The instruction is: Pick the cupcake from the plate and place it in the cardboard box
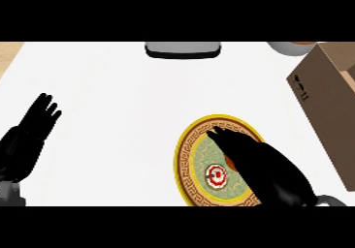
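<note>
The plate (183, 162) sat on the white table (116, 92). The cupcake (229, 162) was on it, red-and-white and round, in plain view just left of the right hand (265, 167). That hand lay across the right half of the plate; whether it had closed on the cupcake or merely hovered could not be told. The left hand (28, 135) rested well to the left of the plate, released, its fingers straight and pointing up. The cardboard box (327, 104) stood to the right of the plate and a little beyond it, near but apart from it. A cupcake is likely light, soft and easily crushed, and its top is prone to smearing. The better hold would probably be low round the sides of its base, squeezed gently and kept upright on the way over to the box.
</note>
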Controlling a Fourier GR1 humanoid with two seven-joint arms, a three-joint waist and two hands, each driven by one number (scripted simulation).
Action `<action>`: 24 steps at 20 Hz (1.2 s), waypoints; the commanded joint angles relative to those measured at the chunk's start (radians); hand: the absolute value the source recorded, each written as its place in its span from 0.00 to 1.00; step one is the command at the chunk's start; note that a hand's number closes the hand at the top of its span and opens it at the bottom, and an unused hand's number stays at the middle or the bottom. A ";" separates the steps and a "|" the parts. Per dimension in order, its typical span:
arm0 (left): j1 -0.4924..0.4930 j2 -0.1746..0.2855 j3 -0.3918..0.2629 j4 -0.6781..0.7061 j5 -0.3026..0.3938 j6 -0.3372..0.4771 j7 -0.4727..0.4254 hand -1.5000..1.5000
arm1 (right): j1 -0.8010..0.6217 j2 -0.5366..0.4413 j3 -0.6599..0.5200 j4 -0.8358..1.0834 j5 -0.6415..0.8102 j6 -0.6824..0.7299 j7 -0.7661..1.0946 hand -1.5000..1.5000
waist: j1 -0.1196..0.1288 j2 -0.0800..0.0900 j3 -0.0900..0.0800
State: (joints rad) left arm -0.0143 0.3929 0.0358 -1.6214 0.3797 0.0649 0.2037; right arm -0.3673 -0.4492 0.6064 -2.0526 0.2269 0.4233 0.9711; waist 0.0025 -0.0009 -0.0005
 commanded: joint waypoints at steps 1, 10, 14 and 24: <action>-0.083 -0.042 -0.001 0.135 -0.038 -0.020 -0.054 0.50 | -0.007 0.070 0.032 -0.050 0.050 0.049 0.122 0.00 | -0.008 0.001 0.000; 0.002 -0.042 0.023 -0.038 -0.048 -0.017 0.044 0.50 | 0.016 0.152 0.071 0.062 0.189 0.090 0.086 0.00 | 0.000 -0.001 0.000; -0.045 -0.028 0.061 0.024 -0.028 -0.060 0.037 0.50 | 0.037 0.157 0.072 0.035 0.192 0.120 0.097 0.00 | -0.005 -0.001 0.000; 0.055 -0.097 0.042 -0.031 -0.085 -0.061 -0.016 0.50 | 0.046 0.222 0.059 0.134 0.285 0.144 0.078 0.00 | -0.001 -0.001 0.000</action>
State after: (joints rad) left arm -0.0084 0.3395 0.0959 -1.6438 0.3326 0.0010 0.2415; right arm -0.3510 -0.2646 0.6363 -1.8939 0.4696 0.5279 0.9427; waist 0.0026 -0.0007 -0.0002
